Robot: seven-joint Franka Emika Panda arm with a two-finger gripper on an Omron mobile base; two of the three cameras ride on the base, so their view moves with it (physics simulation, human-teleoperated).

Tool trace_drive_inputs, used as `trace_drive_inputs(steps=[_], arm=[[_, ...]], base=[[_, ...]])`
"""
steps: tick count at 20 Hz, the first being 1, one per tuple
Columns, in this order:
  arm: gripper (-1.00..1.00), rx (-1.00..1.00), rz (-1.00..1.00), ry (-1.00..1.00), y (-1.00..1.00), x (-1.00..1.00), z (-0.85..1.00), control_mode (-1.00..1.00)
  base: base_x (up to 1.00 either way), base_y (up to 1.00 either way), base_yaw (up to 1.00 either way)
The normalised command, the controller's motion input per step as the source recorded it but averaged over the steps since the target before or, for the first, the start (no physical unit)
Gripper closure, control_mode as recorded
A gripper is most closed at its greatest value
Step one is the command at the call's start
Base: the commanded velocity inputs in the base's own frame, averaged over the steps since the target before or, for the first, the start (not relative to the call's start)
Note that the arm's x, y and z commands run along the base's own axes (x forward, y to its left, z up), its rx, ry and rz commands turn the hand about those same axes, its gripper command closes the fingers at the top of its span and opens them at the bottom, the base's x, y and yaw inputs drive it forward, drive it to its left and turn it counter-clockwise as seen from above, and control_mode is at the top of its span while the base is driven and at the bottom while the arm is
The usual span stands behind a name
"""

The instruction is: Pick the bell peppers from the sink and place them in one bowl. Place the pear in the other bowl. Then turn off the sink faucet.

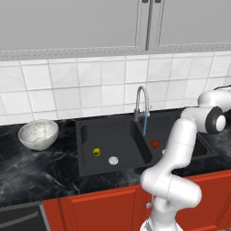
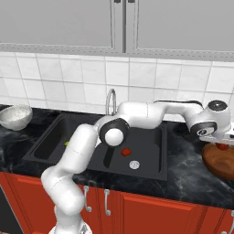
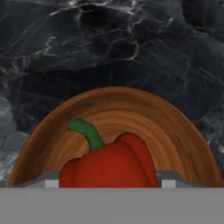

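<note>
A red bell pepper (image 2: 222,146) sits held over the wooden bowl (image 2: 219,163) at three o'clock; another red pepper (image 2: 126,151) lies in the sink (image 2: 151,157).

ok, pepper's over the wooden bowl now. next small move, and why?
Probably lower a touch and open the jaws to drop it. In the hand view the red bell pepper sits between the gripper tips, directly above the wooden bowl. The right base view puts the hand over that bowl's rim. Another pepper and the pear wait in the sink.

Black marble counter (image 1: 40,164): white speckled bowl (image 1: 38,133) at left end, wooden bowl (image 2: 220,161) at right end, black sink (image 1: 128,146) set between.
</note>
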Motion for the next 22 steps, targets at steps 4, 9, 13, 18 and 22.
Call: trace_drive_inputs(steps=[4,9,13,18,22], arm=[[-1.00,0.00,0.00,0.06,-0.49,0.00,-0.54,-1.00],[-1.00,0.01,0.00,-0.11,-0.43,0.00,-0.21,-1.00],[-1.00,0.03,0.00,-0.19,-0.23,0.00,0.00,-1.00],[-1.00,0.02,0.00,-0.04,-0.02,0.00,0.39,-1.00],[-1.00,-0.03,0.00,0.04,0.77,-0.18,0.54,-1.00]], base=[[0.00,0.00,0.00],[0.00,0.00,0.00],[0.00,0.00,0.00],[0.00,0.00,0.00],[0.00,0.00,0.00]])
